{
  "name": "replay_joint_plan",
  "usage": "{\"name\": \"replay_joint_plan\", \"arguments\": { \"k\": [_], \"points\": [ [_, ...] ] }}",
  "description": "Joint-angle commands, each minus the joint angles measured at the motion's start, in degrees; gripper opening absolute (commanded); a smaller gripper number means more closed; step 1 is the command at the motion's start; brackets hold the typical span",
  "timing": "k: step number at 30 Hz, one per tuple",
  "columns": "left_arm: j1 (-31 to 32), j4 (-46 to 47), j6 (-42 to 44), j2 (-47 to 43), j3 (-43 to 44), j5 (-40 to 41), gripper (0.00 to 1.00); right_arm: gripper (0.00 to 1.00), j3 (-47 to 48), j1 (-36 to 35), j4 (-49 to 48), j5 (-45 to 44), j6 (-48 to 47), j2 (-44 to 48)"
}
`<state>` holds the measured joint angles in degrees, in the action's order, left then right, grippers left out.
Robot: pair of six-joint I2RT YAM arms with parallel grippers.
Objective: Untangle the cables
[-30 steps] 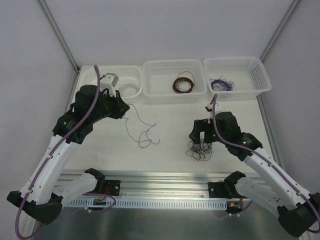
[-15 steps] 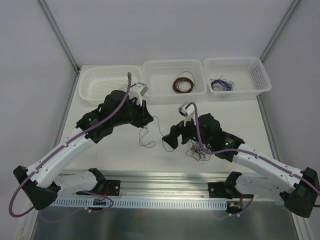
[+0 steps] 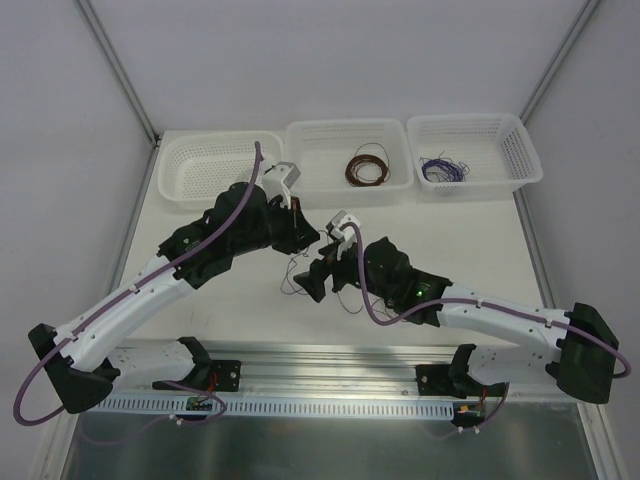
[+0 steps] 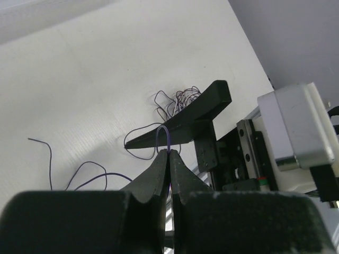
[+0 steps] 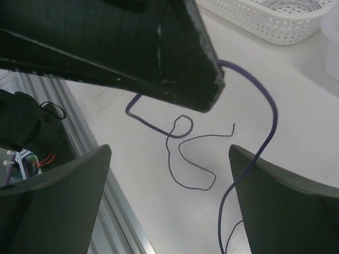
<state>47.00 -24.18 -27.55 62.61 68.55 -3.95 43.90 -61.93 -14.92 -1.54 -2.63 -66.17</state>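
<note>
My left gripper (image 3: 304, 238) is shut on a thin purple cable (image 4: 164, 136), which loops out just above its tips (image 4: 168, 153). In the right wrist view that cable (image 5: 269, 119) hangs from the left fingers (image 5: 175, 63) down to the table. My right gripper (image 3: 313, 279) stands open right under the left one, its jaws (image 5: 169, 185) wide apart over another loose stretch of purple cable (image 5: 185, 153). A small tangle of cables (image 4: 177, 99) lies beyond the right finger (image 4: 185, 119). In the top view my right arm mostly covers the tangle.
Three white baskets line the far edge: the left one (image 3: 205, 160) holds a white coil, the middle one (image 3: 330, 135) a brown coil (image 3: 367, 167), the right one (image 3: 510, 150) purple wires (image 3: 443, 170). An aluminium rail (image 3: 330, 365) runs along the near edge.
The left arm swung from the left basket to the table's centre with the purple cable. The right arm left the tangle and reached left, under the left gripper.
</note>
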Motion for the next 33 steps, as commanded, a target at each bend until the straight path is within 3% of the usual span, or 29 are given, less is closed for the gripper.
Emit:
{"name": "replay_joint_plan", "arguments": {
  "k": [1, 6, 9, 19, 22, 26, 27, 29, 30, 33],
  "points": [
    [1.2, 4.5, -4.9, -0.2, 2.5, 1.4, 0.0, 0.97, 0.8, -2.4, -8.8, -6.2, -0.7, -1.3],
    [2.8, 5.8, -9.3, 0.1, 2.2, 2.9, 0.0, 0.87, 0.7, -3.8, -13.7, -10.6, -0.4, -3.1],
    [3.0, 6.8, -11.6, -0.3, 1.5, 3.7, 0.0, 0.73, 0.0, -4.2, -16.1, -13.6, -0.3, -3.8],
    [2.9, 8.0, -12.4, -2.0, 0.4, 7.5, 0.0, 0.04, -2.1, -4.4, -16.6, -18.1, -1.0, -2.7],
    [3.0, 8.0, -10.8, -2.7, 0.5, 9.2, 0.01, 0.01, -2.5, -4.4, -14.4, -18.8, -1.7, -1.1],
    [2.9, 8.0, -6.3, -3.9, 2.2, 10.7, 0.28, 0.01, -1.5, -4.3, -8.8, -19.2, -3.3, 1.4],
    [2.9, 7.8, -5.1, -4.6, 2.7, 11.0, 0.42, 0.01, -0.9, -4.3, -7.6, -19.7, -3.7, 2.4],
    [2.7, 7.4, -1.5, -5.5, 4.2, 12.4, 0.56, 0.01, 1.4, -3.7, -3.4, -20.0, -4.7, 3.5],
    [2.7, 7.1, -0.1, -6.5, 4.8, 13.1, 0.7, 0.01, 2.1, -2.9, -1.9, -20.2, -5.2, 4.4],
    [2.3, 6.2, 4.3, -8.8, 6.1, 16.9, 0.85, 0.01, 6.2, -0.4, 4.4, -19.5, -6.2, 5.3]
  ]
}}
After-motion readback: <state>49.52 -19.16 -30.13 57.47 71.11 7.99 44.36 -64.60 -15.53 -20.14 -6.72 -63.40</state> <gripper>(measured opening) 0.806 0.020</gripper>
